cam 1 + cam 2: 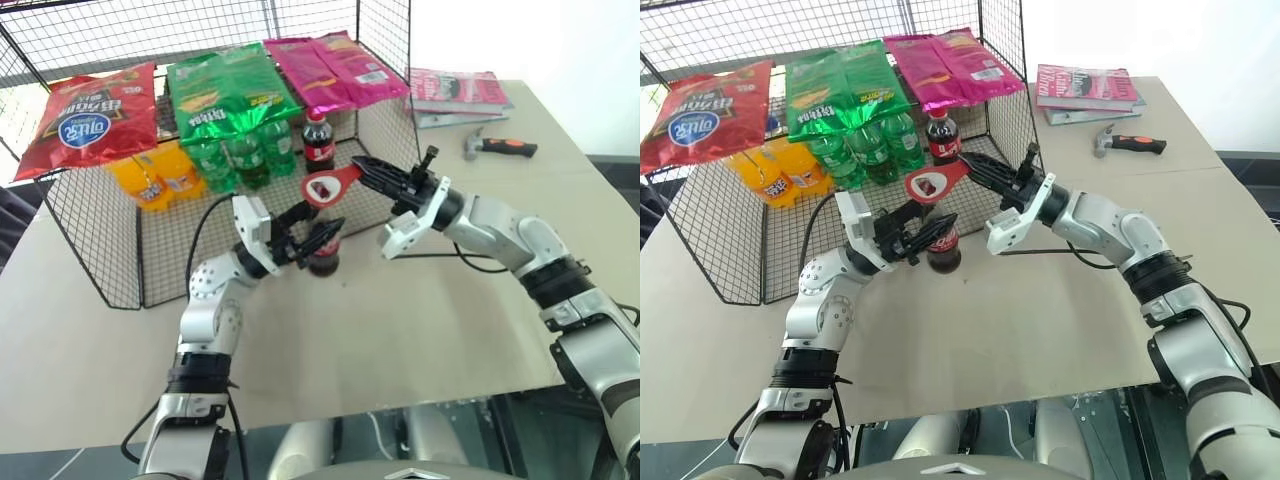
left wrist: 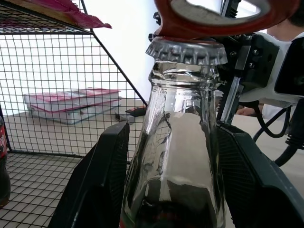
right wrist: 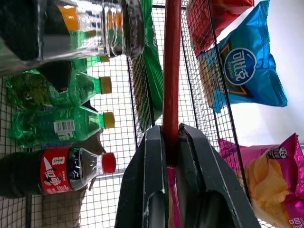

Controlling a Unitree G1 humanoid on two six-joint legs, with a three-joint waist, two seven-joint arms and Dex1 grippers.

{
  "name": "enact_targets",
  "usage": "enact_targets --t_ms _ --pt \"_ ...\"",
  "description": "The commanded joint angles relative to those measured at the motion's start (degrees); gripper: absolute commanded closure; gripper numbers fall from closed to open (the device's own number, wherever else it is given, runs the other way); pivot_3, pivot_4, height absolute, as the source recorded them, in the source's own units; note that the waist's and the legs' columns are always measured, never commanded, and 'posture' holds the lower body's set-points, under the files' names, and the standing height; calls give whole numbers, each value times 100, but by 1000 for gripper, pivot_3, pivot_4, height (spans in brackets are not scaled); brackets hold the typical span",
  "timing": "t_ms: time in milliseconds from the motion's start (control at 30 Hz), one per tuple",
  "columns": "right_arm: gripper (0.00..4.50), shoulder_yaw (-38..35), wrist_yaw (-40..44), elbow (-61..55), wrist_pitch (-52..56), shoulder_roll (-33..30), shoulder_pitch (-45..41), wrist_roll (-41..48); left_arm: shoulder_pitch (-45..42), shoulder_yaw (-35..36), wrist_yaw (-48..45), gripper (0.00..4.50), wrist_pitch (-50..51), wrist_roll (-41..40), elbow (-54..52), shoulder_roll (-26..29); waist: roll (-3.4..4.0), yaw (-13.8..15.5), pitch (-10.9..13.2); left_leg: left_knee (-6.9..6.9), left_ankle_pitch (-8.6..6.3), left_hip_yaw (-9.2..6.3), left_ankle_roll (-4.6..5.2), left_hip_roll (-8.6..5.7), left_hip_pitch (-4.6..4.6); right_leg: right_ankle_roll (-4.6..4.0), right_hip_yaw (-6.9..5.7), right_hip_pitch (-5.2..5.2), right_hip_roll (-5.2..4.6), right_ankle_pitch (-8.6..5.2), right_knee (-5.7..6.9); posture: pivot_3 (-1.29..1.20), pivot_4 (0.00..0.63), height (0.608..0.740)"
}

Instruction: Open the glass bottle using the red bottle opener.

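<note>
Glass bottle (image 1: pixel 324 258) stands on the tabletop (image 1: pixel 400 320) just in front of the wire rack (image 1: pixel 120 240), gripped by the left hand (image 1: pixel 318 236), whose two black fingers (image 2: pixel 102 175) press against opposite sides of the clear neck below the crown cap (image 2: pixel 186 50), with dark liquid showing low in the glass. Right above the cap, the oval ring head of the red bottle opener (image 1: pixel 328 186) rests on or just over the crimped metal edge; in the left wrist view the red ring sits across the top of the cap. The right hand (image 1: pixel 362 172) is clamped tight on the opener's short handle, its fingers (image 3: pixel 152 180) pinching the flat red strip between them, and it reaches in from the right with the opener pointing toward the robot's left. Behind the two hands, inside the rack, stands a stubbier cola bottle (image 1: pixel 318 142) with a red screw cap, next to green soda bottles (image 1: pixel 240 155) and orange soda bottles (image 1: pixel 155 178). On the rack's top shelf lie a red snack bag (image 1: pixel 90 118), green snack bags (image 1: pixel 228 88) and pink snack bags (image 1: pixel 335 68). Farther off on the right of the tabletop, well apart from the bottle, lie a hammer (image 1: pixel 500 147) with an orange-and-black handle and a stack of books (image 1: pixel 458 95).
</note>
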Motion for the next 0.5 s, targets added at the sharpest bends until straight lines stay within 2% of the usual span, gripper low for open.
enact_targets --t_ms 33,267,367,500 --pt "4500 -265 -77 -137 22 60 101 329 54 -65 -16 2354 23 22 -165 24 0 0 0 0 0 0 0 0 0 0 0 0 0 0 0 0 150 740" --pt "4500 -311 357 127 -21 107 261 995 74 -61 -19 2354 35 12 -172 40 0 -4 0 0 0 2 0 1 1 0 2 1 1 0 0 0 150 740" --pt "4500 -197 940 131 286 463 584 1567 57 -78 -17 2354 20 30 -144 26 -1 -17 -1 0 0 3 0 4 3 0 2 2 2 0 -1 0 150 740" --pt "4500 -223 1337 13 552 746 883 1803 49 -70 -15 2354 14 32 -141 31 1 -10 0 -2 0 4 0 8 3 -1 4 1 4 0 0 0 150 740"
